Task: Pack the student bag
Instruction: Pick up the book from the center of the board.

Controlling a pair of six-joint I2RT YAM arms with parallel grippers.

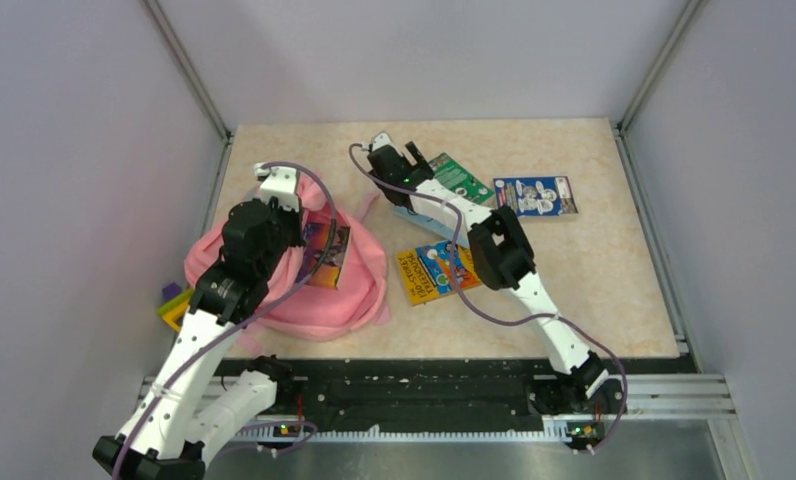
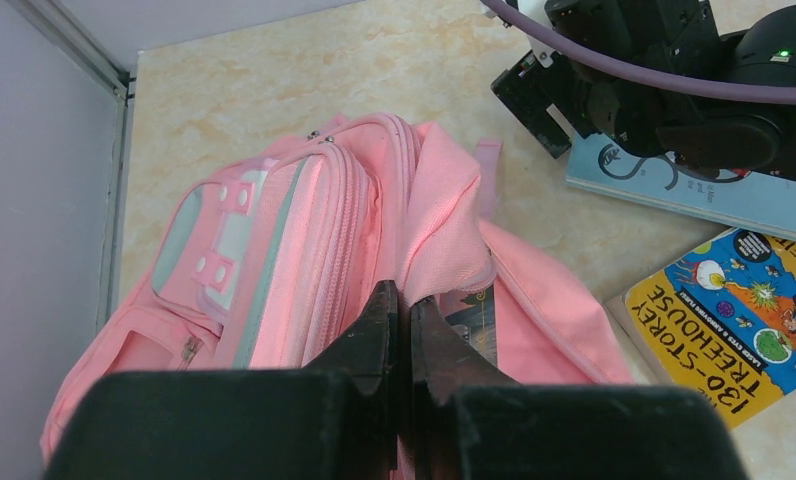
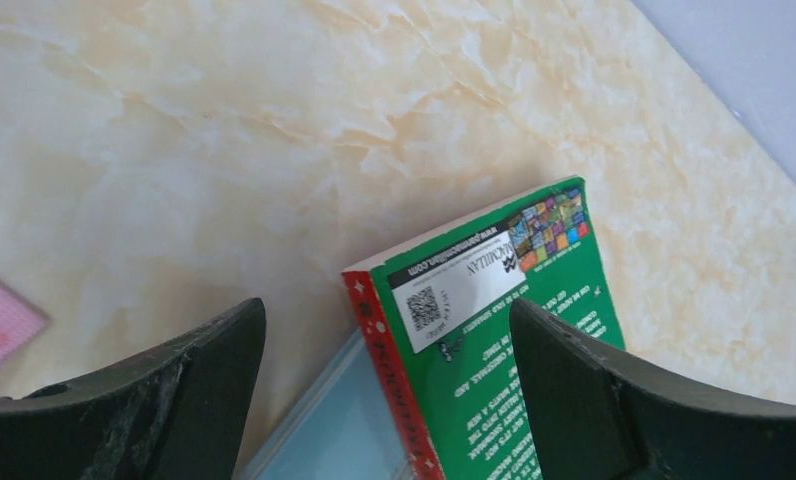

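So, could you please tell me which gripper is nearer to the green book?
Right. The right gripper hovers open over the green book; the left gripper is away across the table, shut on the student bag.

Green book fills right claw gap; blue book rightward on tabletop.
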